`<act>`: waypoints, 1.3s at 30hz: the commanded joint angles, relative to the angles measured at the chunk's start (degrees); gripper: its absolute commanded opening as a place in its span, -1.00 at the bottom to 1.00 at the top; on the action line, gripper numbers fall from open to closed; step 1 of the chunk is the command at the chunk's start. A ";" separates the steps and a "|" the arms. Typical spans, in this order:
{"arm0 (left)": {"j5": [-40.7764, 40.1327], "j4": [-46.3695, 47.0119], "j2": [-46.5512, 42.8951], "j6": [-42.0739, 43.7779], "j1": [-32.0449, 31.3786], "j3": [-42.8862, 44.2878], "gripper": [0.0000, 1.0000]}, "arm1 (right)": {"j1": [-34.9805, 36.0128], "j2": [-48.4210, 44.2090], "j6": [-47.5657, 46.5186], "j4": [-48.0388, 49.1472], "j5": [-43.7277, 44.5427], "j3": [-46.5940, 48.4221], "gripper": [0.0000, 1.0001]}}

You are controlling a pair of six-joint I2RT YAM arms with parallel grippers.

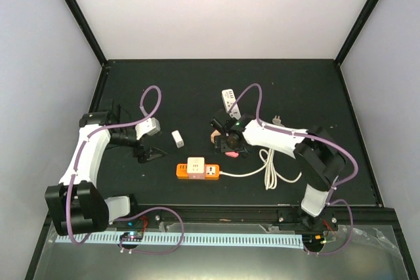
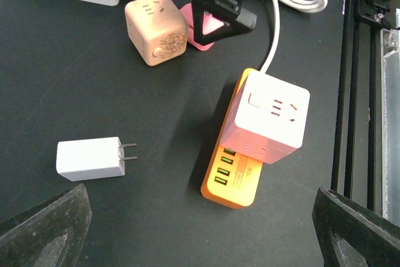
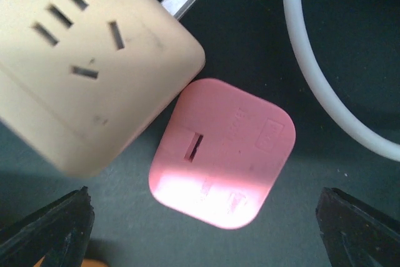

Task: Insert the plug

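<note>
Fingertips (image 2: 45,229) of the left gripper (image 1: 151,154) fill both bottom corners of the left wrist view, spread as wide as they go w/ nothing btwn them. Just ahead lies the white plug (image 2: 89,158), flat on the black table (image 1: 315,96), its two bare prongs pointing twd the orange power strip (image 2: 232,182) nearby, not touching. Strip carries a white cube socket (image 2: 267,117) on top. Over by the right gripper (image 1: 230,145), also wide open & empty, sit a pink adapter (image 3: 224,153) directly under it, a beige cube (image 3: 87,60) right against that, and a white cable (image 3: 325,85) alongside. Can't tell for sure which piece is meant as the plug; white plug looks likeliest, imo. Handling, a guess: small rigid plastic block, light, smooth sides so prob slippery. Best pinch across the two broad flat faces, mid-body, clear of the prongs, which are thin & could bend if knocked. Strip looks light too, may slide when pushed, so other arm prob has to brace it.
</note>
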 commanded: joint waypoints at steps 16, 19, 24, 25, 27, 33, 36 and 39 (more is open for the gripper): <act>0.84 1.73 -2.17 -4.42 -0.45 3.44 0.97 | 0.10 9.36 0.81 7.31 6.10 0.27 0.27; 1.34 0.60 -1.90 -3.28 -0.79 3.64 0.97 | 0.13 8.30 0.90 7.76 6.05 -0.61 -0.03; 1.74 1.51 -2.65 -4.61 -3.70 3.11 0.98 | 1.64 5.15 -0.26 7.12 6.38 -1.27 -0.23; 1.72 2.51 -3.04 -5.52 -4.44 2.95 0.98 | 1.97 4.18 -0.69 7.37 6.15 -1.45 -0.24; 1.69 4.19 -3.57 -7.50 -6.01 2.71 0.98 | 2.46 1.87 -1.84 7.99 5.49 -1.94 -0.25; 4.66 5.65 -4.72 -7.63 -9.68 2.49 0.98 | 3.18 -8.30 -5.70 11.87 0.35 -5.07 -0.25; 7.19 6.60 -5.49 -6.25 -11.19 2.58 0.97 | 3.15 -13.40 -7.07 14.51 -4.30 -5.79 -0.24; 6.61 10.60 -6.19 -9.13 -14.75 2.74 0.98 | 3.21 -16.97 -8.71 17.74 -10.31 -5.45 -0.23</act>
